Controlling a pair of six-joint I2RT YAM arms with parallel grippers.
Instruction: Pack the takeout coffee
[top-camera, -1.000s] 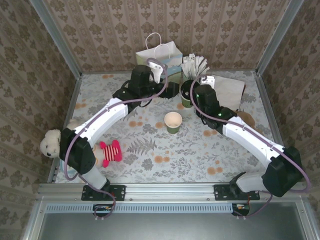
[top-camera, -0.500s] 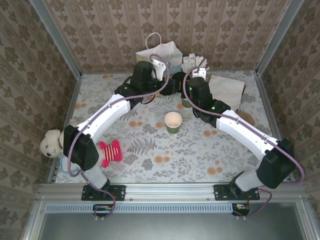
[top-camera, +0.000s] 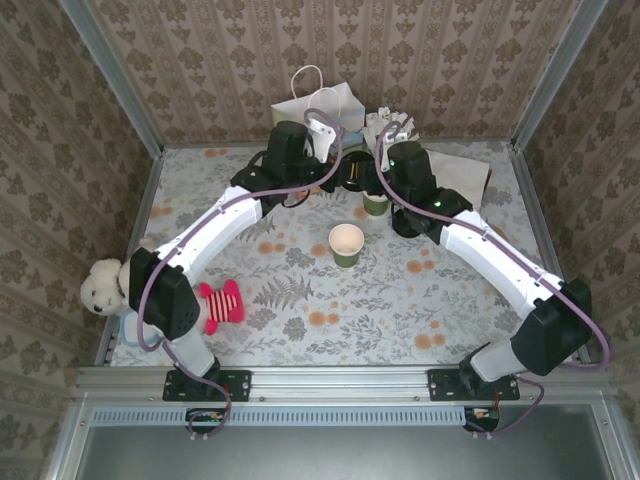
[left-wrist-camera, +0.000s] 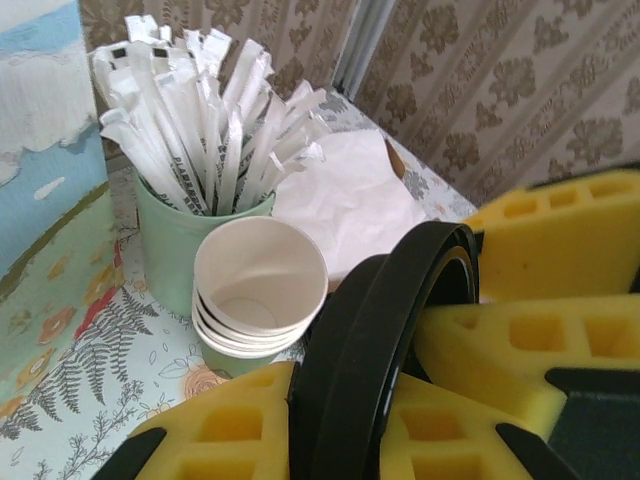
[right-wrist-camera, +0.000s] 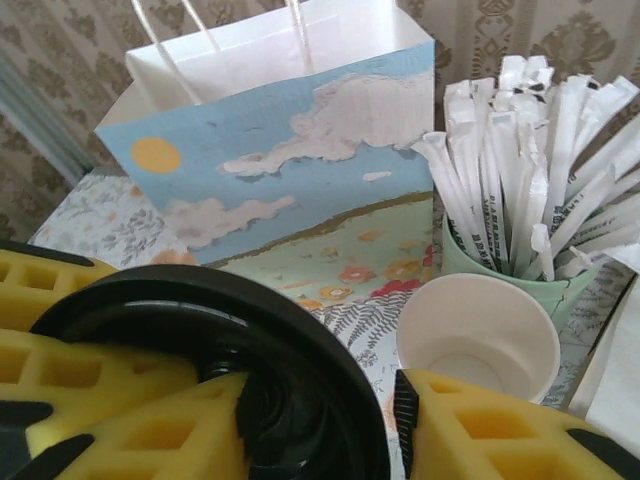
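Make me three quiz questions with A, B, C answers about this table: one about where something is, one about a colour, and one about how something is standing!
1. Where is the single open cup?
A) near the middle of the table
B) in the far left corner
C) in the near right corner

2. What colour is the lid of the takeout coffee?
A) white
B) black
C) red

3. How is the gift bag standing?
A) lying flat
B) folded shut
C) upright, open on top

Answers:
1 A: the top view shows it standing by itself near the middle.
2 B: both wrist views show a round black lid.
3 C: the right wrist view shows it standing tall with its mouth facing up.
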